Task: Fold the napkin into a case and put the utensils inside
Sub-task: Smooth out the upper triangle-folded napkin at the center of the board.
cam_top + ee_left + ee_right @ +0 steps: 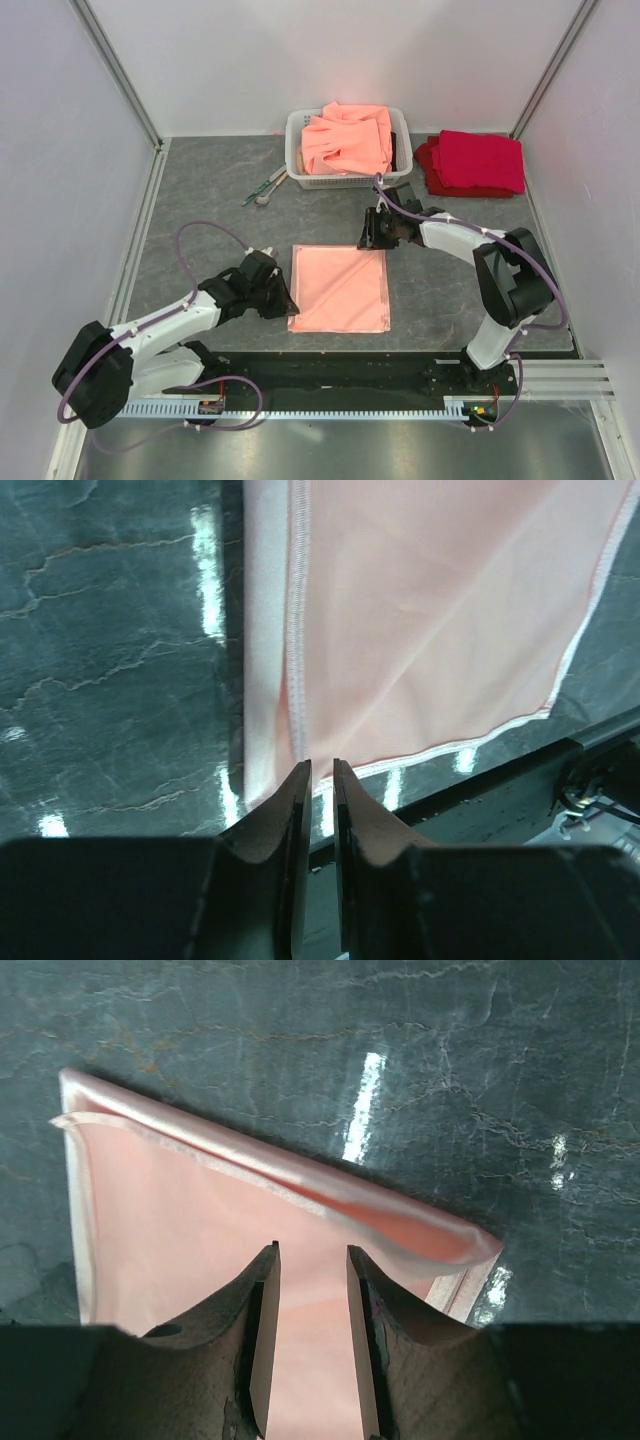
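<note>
The pale-pink napkin [340,288] lies folded flat on the dark table, two layers showing along its hemmed edge [297,630]. My left gripper [288,300] sits low at the napkin's near-left corner, its jaws [322,768] a narrow slit apart with no cloth between them. My right gripper [372,240] hovers over the far-right corner, where the fold [400,1222] puffs up slightly. Its jaws [312,1250] stand apart over the cloth [200,1220] and hold nothing. The utensils [265,187] lie together on the table left of the basket.
A white basket [296,150] heaped with orange-salmon cloths [350,138] stands at the back. Deep red folded cloths [475,162] lie to its right. White walls enclose the table on three sides, and a black rail [340,375] runs along the near edge.
</note>
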